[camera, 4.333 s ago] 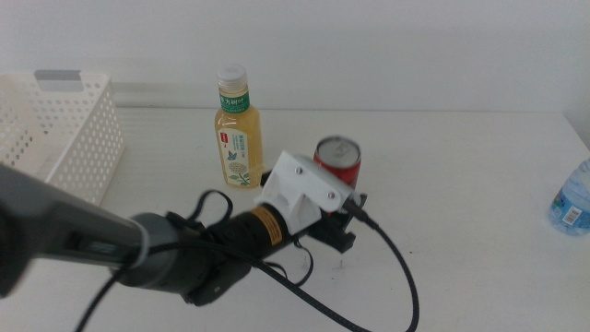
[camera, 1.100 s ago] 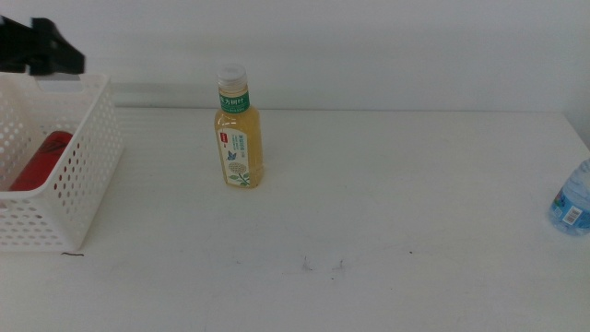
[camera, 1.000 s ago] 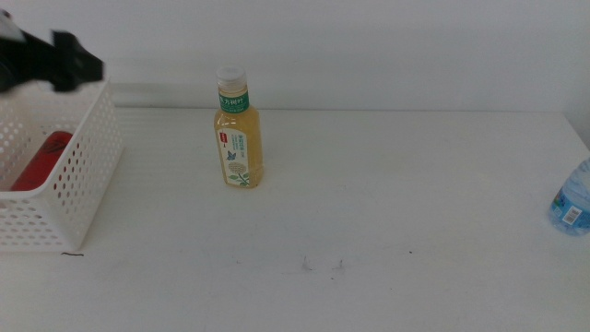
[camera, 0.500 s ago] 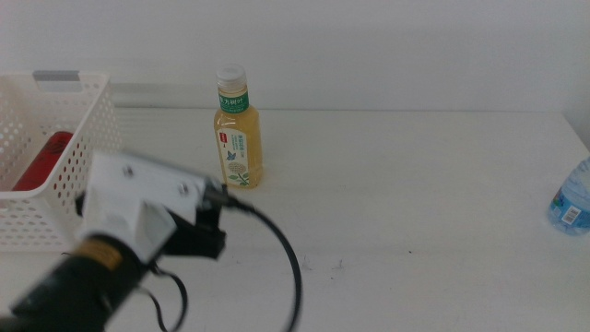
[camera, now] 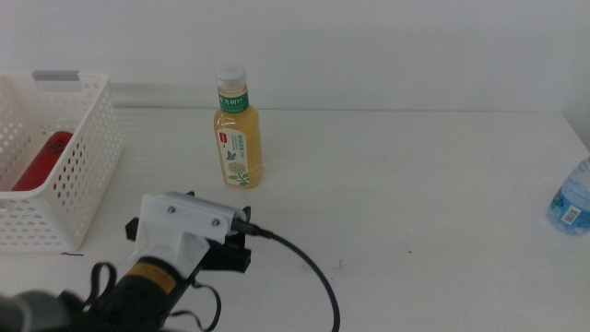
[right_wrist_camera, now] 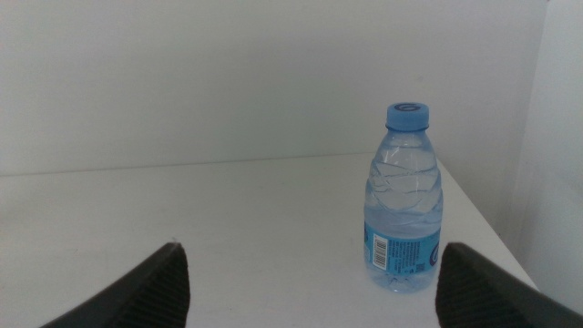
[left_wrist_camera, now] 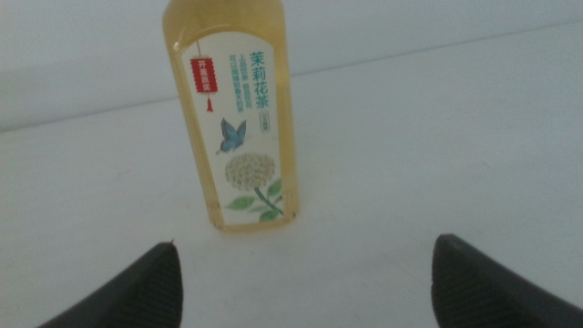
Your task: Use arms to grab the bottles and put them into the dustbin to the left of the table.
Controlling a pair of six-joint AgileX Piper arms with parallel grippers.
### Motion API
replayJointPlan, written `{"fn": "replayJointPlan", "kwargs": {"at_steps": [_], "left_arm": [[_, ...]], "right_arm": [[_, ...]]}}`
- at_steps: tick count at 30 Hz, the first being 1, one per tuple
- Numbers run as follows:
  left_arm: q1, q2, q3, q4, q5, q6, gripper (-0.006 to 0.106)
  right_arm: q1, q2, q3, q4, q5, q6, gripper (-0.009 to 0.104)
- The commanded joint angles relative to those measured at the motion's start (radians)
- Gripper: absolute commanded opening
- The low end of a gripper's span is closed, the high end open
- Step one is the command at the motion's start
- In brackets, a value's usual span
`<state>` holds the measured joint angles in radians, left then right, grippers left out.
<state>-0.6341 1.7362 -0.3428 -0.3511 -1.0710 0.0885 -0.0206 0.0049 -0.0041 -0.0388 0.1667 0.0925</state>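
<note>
The yellow tea bottle (camera: pixel 238 138) stands upright at the back middle of the table (camera: pixel 415 203). My left gripper (camera: pixel 230 251) is open and empty, low over the table just in front of the bottle. In the left wrist view the bottle (left_wrist_camera: pixel 239 118) stands a little ahead of the open left gripper (left_wrist_camera: pixel 305 292), between the lines of its jaws. The red soda can (camera: pixel 41 161) lies inside the dustbin (camera: pixel 88 148). The clear water bottle (camera: pixel 572 198) stands at the table's right edge. In the right wrist view it (right_wrist_camera: pixel 404 205) stands ahead of my open right gripper (right_wrist_camera: pixel 310 292), which is out of the middle view.
The white arm housing (camera: pixel 180 235) and its black cable (camera: pixel 304 267) lie over the table's front left. The table's right edge runs close beside the water bottle.
The red can has gone from the table into the dustbin. My left arm has swung from over the dustbin back to the table and now faces the tea bottle.
</note>
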Motion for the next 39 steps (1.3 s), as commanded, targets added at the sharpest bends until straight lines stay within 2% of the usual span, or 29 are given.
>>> {"fn": "replayJointPlan", "kwargs": {"at_steps": [1,5,13,23,36,39], "left_arm": [[0.043,0.048,-0.046,0.07,-0.033,-0.022,0.094],[0.107,0.112,-0.124,0.144,-0.027,-0.049,0.094],[0.176,0.219,-0.312,0.198,0.072,-0.056,0.094],[0.187,0.324,-0.452,0.154,0.096,-0.041,0.094],[0.203,0.415,-0.556,0.158,0.112,-0.041,0.094],[0.22,0.421,-0.57,0.19,0.134,-0.041,0.094]], "right_arm": [[-0.007,-0.005,0.004,-0.007,-0.01,-0.004,0.088],[-0.007,-0.005,0.004,-0.007,-0.01,-0.004,0.088],[-0.007,-0.005,0.004,-0.007,-0.01,-0.004,0.088],[-0.007,-0.005,0.004,-0.007,-0.01,-0.004,0.088],[-0.007,-0.005,0.004,-0.007,-0.01,-0.004,0.088],[-0.007,-0.005,0.004,-0.007,-0.01,-0.004,0.088]]}}
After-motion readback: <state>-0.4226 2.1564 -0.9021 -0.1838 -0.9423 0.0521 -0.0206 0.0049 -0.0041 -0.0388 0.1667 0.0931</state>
